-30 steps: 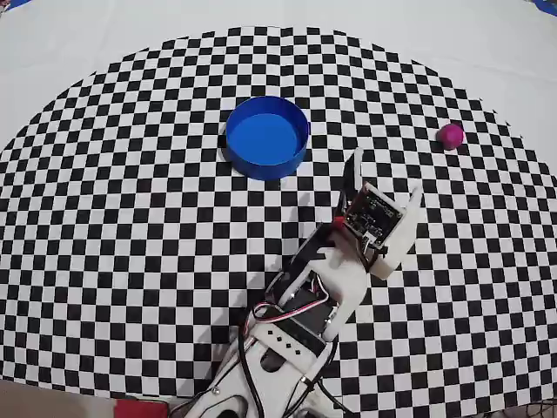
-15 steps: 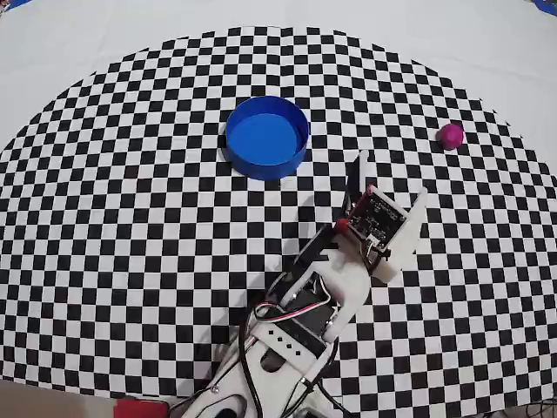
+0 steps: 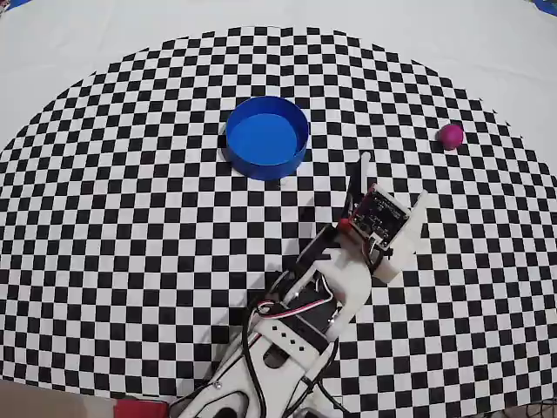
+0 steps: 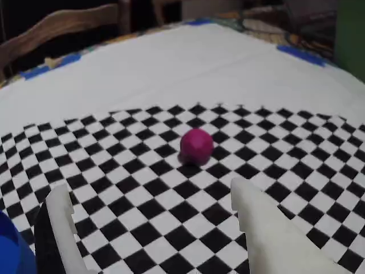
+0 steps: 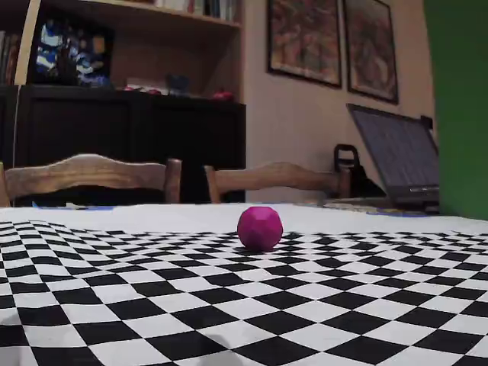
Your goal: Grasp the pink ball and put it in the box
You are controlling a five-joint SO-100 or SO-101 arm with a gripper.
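A: Item one, pink ball [image 3: 451, 135]?
B: It is listed at the upper right of the overhead view, on the checkered mat [image 3: 130, 218], close to the mat's curved edge. In the wrist view the pink ball [image 4: 197, 145] is placed just above frame centre; in the fixed view the pink ball [image 5: 260, 227] is seen at centre, resting on the checker pattern, nothing touching it.

A: Item two, box [image 3: 266, 137]?
B: A round blue container, recorded in the upper middle of the overhead view, well apart from the ball. Its interior is shown bare. A blue sliver of the box [image 4: 12, 249] is caught at the lower left corner of the wrist view.

A: Item three, gripper [image 3: 392, 179]?
B: It is entered right of centre in the overhead view, between box and ball, touching neither. The fingers are held apart and nothing is gripped. In the wrist view the gripper [image 4: 151, 197] is seen at the bottom edge, the ball framed beyond the gap.

A: Remainder?
B: White arm [image 3: 305, 313] at lower centre of the overhead view; white tablecloth [image 3: 435, 35] beyond the mat; wooden chairs [image 5: 91, 175], dark cabinet [image 5: 122, 145], framed pictures [image 5: 332, 46] and a laptop [image 5: 396, 156] are noted in the fixed view.
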